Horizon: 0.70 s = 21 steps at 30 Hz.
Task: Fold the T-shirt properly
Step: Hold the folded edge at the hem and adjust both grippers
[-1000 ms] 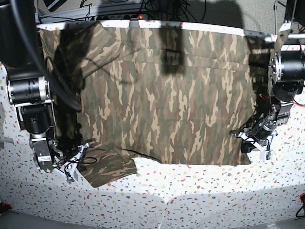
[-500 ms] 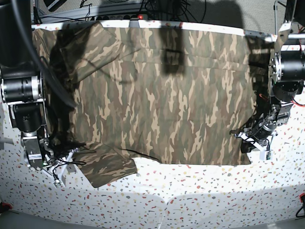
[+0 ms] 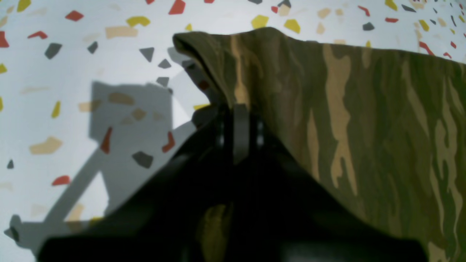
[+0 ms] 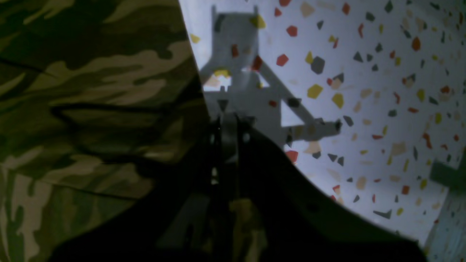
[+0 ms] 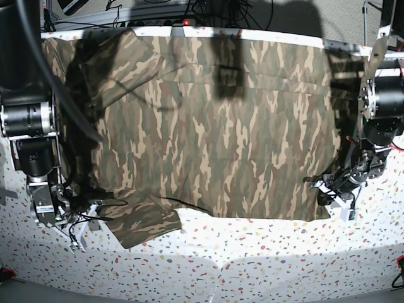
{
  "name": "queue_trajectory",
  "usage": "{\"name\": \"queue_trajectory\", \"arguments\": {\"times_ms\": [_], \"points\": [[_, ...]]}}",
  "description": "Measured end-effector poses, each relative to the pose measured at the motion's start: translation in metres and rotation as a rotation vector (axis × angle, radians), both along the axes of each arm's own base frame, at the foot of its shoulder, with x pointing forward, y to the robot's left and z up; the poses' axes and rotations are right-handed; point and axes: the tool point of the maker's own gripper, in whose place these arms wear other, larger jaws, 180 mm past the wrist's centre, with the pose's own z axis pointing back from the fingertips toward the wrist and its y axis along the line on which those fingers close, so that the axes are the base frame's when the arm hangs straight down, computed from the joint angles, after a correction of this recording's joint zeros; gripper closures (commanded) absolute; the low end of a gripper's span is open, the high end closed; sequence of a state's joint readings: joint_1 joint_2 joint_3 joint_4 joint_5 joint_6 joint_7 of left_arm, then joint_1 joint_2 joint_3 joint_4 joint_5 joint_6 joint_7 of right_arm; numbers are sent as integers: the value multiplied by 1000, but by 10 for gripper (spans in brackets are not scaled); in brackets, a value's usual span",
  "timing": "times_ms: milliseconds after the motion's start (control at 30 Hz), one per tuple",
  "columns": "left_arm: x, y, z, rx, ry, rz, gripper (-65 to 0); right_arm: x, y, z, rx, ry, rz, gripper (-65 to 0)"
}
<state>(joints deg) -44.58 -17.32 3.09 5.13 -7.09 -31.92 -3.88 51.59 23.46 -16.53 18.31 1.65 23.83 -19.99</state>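
Observation:
The camouflage T-shirt [image 5: 214, 126] lies spread flat over most of the table, with one short sleeve [image 5: 142, 218] folded out at the near left. On the right of the base view, my left gripper [image 5: 334, 192] is shut on the shirt's near right corner. The left wrist view shows that corner [image 3: 233, 62] lifted into a peak above the closed left gripper [image 3: 240, 109]. On the left, my right gripper [image 5: 81, 221] sits beside the sleeve. It is shut, and the cloth's edge [image 4: 182, 91] runs into the closed right gripper [image 4: 225, 125].
The speckled white tabletop [image 5: 252, 259] shows along the near edge and at both sides. Cables and a power strip [image 5: 183, 22] lie behind the far edge. Arm housings [image 5: 28, 120] stand over the shirt's left and right margins.
My right arm has shifted to the left and its gripper has shut at the sleeve's edge. The left gripper has kept hold of the corner and barely moved.

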Motion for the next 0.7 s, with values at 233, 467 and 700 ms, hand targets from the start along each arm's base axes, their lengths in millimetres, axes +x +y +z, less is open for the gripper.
{"name": "queue_trajectory", "arguments": {"times_ms": [233,467,700], "points": [[1,-4,0,-7,-9,-1,0,0,-14,7,-13,-25,-12,-280],[3,-11,1,-16,-22,-7,0,4,2,3,9,-28,8,-280],[3,-11,2,-17,-26,-6,0,-17,4,-25,26,35,-4,-280]]}}
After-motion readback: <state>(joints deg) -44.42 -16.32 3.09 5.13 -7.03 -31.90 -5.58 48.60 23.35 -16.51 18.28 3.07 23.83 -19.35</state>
